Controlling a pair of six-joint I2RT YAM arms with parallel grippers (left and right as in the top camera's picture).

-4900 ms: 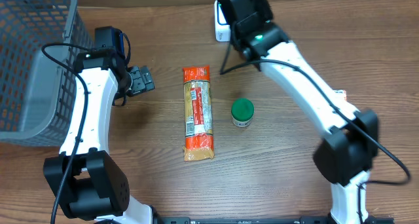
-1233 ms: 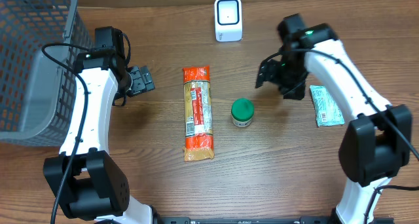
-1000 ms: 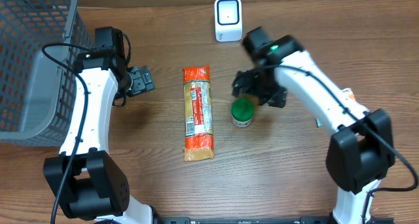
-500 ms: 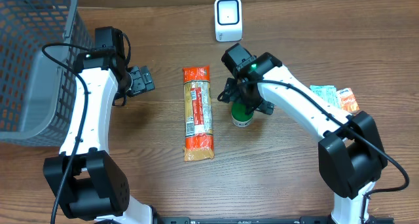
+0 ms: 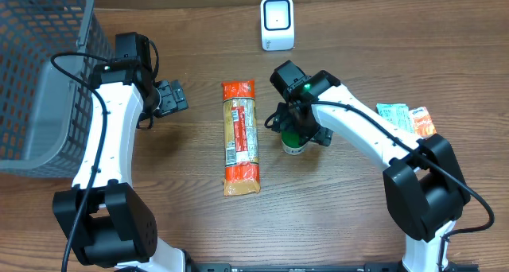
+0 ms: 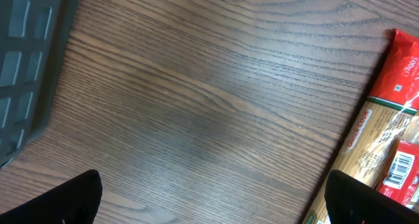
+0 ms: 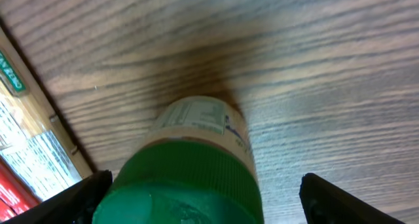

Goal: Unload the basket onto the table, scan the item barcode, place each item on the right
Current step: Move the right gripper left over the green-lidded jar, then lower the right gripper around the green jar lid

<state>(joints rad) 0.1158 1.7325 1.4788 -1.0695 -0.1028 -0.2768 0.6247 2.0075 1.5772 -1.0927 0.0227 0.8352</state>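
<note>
2 arms work over a brown wood-grain table (image 5: 334, 216). The right gripper (image 5: 297, 129) hangs directly above a small pale jar with a green ribbed lid (image 5: 294, 138), which stands upright near the middle of the table. Its jaws are apart and straddle the lid. In the right wrist view the jar (image 7: 190, 178) fills the space between the 2 dark fingertips (image 7: 340, 198): one sits just beside the lid's edge, while bare wood shows between the other and the lid, so the claw (image 7: 203, 201) is not clamped on it. Just left of the jar lies a long red and clear pasta packet (image 5: 239, 137), flat, running from far to near. A white box-shaped scanner (image 5: 277, 23) stands at the far edge, well apart from the jar. The left gripper (image 5: 171, 97) hovers over bare wood left of the packet, jaws spread wide and holding nothing; its wrist view shows the packet (image 6: 386, 152) with a barcode label. A grey plastic mesh basket (image 5: 40, 73) fills the far left. A teal sachet (image 5: 391, 111) and an orange sachet (image 5: 421, 121) lie at the right.
</note>
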